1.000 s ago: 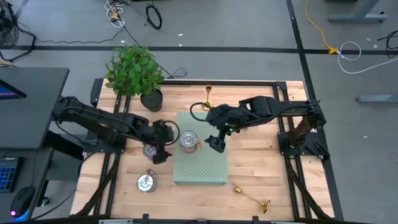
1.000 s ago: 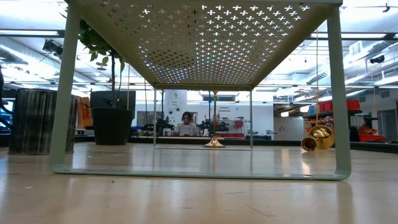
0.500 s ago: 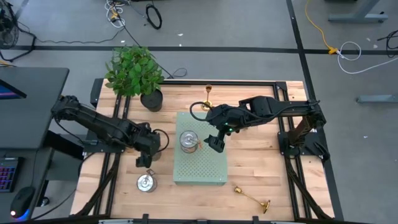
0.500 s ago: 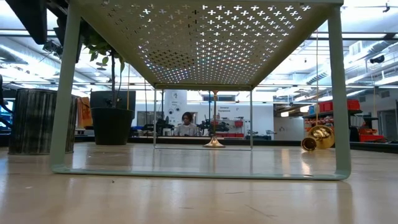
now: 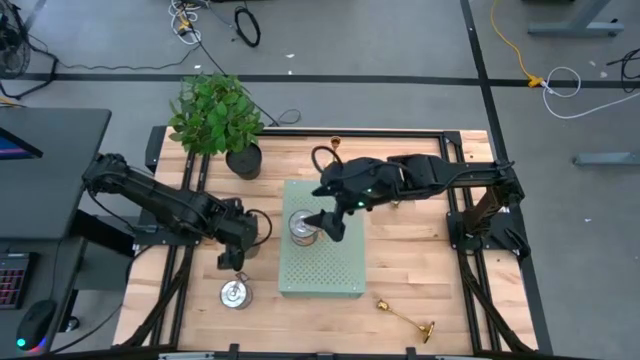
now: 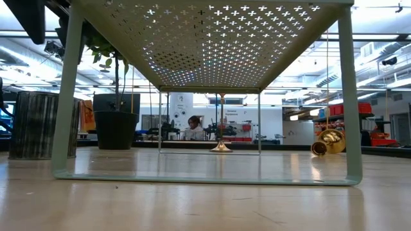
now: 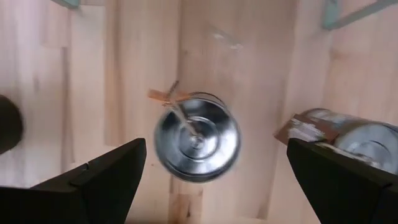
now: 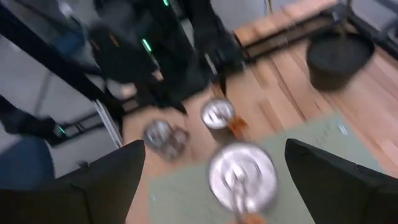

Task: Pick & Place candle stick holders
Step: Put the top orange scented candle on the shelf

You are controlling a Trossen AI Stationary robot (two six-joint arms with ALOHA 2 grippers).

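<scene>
One brass candle stick holder (image 5: 335, 145) stands upright at the table's far edge, and its base shows in the low view (image 6: 221, 147). A second holder (image 5: 405, 318) lies on its side at the near right; it is out of the low view (image 6: 331, 141). The third lies right of the stand and shows in the low view. My right gripper (image 5: 328, 222) is open over the green perforated stand (image 5: 335, 268), beside a silver tin (image 5: 302, 227) that stands on it. My left gripper (image 5: 233, 256) is open above the table left of the stand, and a silver tin (image 7: 196, 138) shows below it.
A potted plant (image 5: 215, 115) stands at the far left of the table. Another silver tin (image 5: 235, 293) sits near the front left, and one more (image 7: 348, 134) lies close to my left gripper. The stand's legs (image 6: 67, 96) frame the low view.
My left gripper has drawn back from beside the stand toward the table's left and near edge, then kept still. My right gripper has risen and shifted a little toward the table's left, still beside the tin on the stand.
</scene>
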